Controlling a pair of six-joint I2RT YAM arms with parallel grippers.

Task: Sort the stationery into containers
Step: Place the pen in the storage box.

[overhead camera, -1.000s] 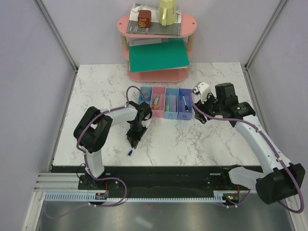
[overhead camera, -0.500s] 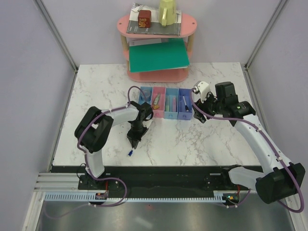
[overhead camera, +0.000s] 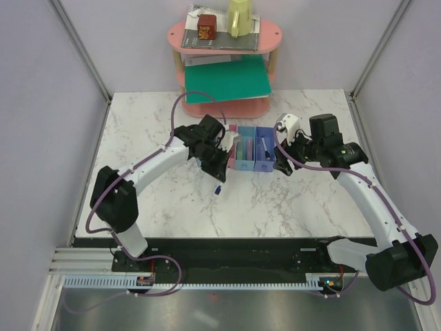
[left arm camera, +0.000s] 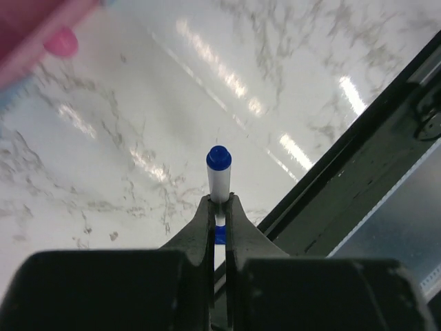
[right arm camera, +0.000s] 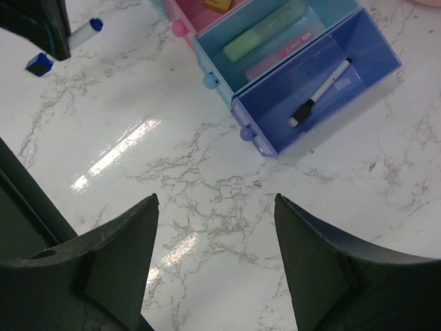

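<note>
My left gripper [left arm camera: 219,200] is shut on the thin white pen with blue tip [left arm camera: 219,172], which sticks out past the fingertips. From above, the left gripper [overhead camera: 219,172] hangs over the left end of the containers [overhead camera: 264,157], and the pen [overhead camera: 218,187] points down at the table. In the right wrist view, the blue tray [right arm camera: 213,52] holds a pale green marker [right arm camera: 251,40] and a pink marker [right arm camera: 286,49]. A thin white pen with a black cap [right arm camera: 319,93] lies in the violet-blue tray [right arm camera: 386,52]. My right gripper [right arm camera: 215,201] is open over bare marble, right of the trays.
A pink oval two-tier shelf [overhead camera: 272,33] stands at the back with grey books, a green folder [overhead camera: 227,79], a red box and a yellow-green cup. The table's dark front edge [left arm camera: 358,158] lies beyond the held pen. Purple walls close in both sides.
The left gripper closed on the white pen lying near the front of the table, lifted it and carried it back and right to the trays. The right arm barely moved.
</note>
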